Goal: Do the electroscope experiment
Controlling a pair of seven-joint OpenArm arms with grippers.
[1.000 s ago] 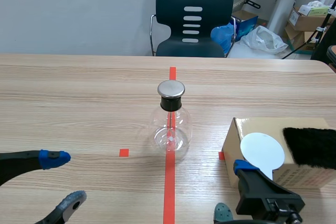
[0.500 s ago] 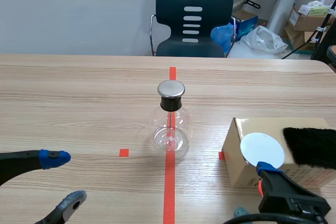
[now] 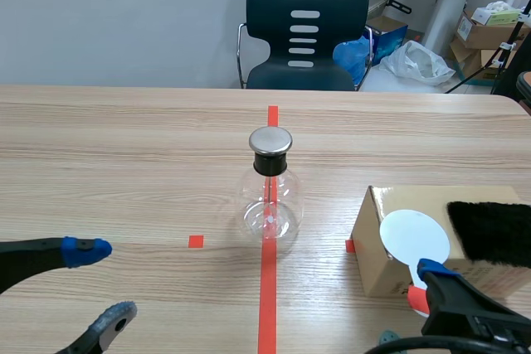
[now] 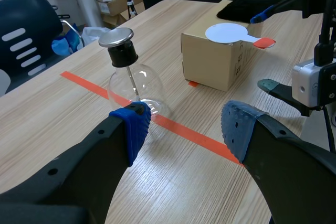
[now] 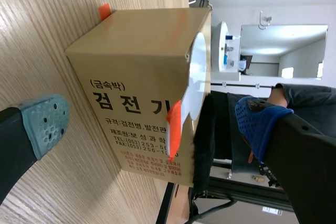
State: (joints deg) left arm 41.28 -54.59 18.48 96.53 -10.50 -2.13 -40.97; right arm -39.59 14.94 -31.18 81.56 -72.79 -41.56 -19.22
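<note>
Electroscope [image 3: 270, 196]: one round clear glass flask, black stopper, flat metal cap; upright on red tape line [image 3: 267, 304], mid-table [image 3: 124, 163].
Box [image 3: 371, 242]: one, cardboard, right of flask. On top: one white disc [image 3: 414, 238] with red handle, one black fur pad [image 3: 494, 232].
Left gripper [image 3: 101, 284]: jaws part open, empty.
Right gripper [image 5: 152, 121]: jaws wide apart, empty, disc's red handle between fingers.
Box print legible in right wrist view only.

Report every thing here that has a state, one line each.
Flask: upright, capped.
Box: closed.
Paddle: flat on the box, red handle overhanging its edge.
Fur: lying on the box beside the paddle.
Left hand: part open, empty.
Right hand: open, a finger on either side of the paddle's handle, not gripping.
</note>
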